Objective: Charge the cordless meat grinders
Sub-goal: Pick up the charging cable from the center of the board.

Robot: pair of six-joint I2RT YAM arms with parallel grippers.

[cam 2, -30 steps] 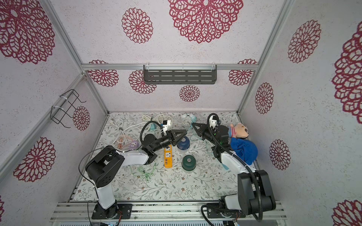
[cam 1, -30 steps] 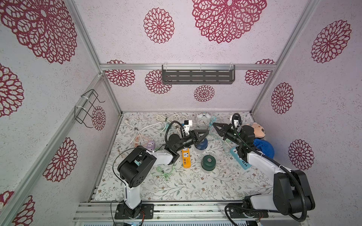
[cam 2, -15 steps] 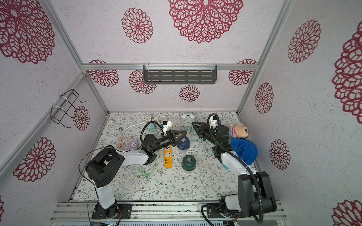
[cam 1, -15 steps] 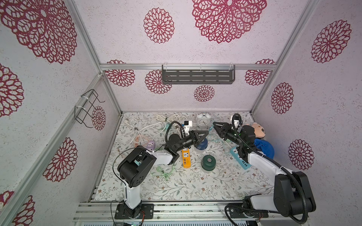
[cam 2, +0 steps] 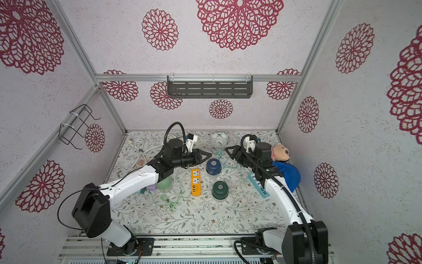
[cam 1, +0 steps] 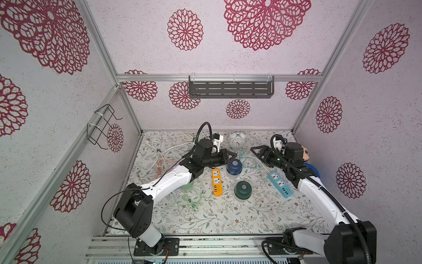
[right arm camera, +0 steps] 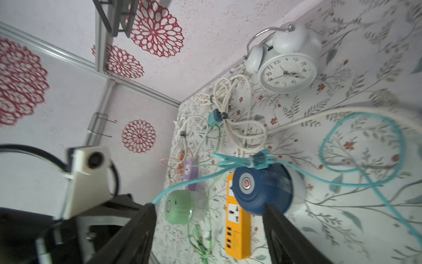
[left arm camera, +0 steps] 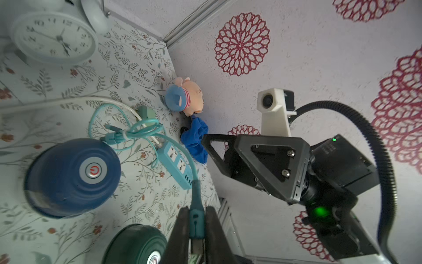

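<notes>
The floral table (cam 1: 228, 217) carries, in both top views, the navy grinder (cam 1: 234, 165) just beside the left gripper (cam 1: 233, 156) and the dark green grinder (cam 1: 243, 189) nearer the front, between the orange power strip (cam 1: 216, 181) and the blue power strip (cam 1: 279, 184). The mint grinder (cam 2: 164, 182) is largely hidden there under the left arm (cam 2: 137, 178) and shows plainly only in the right wrist view. That view shows the right gripper (right arm camera: 209, 206) with jaws wide apart and holding nothing, while only the left wrist view shows the left gripper's fingers pinched on the plug of the teal cable (left arm camera: 195, 187).
</notes>
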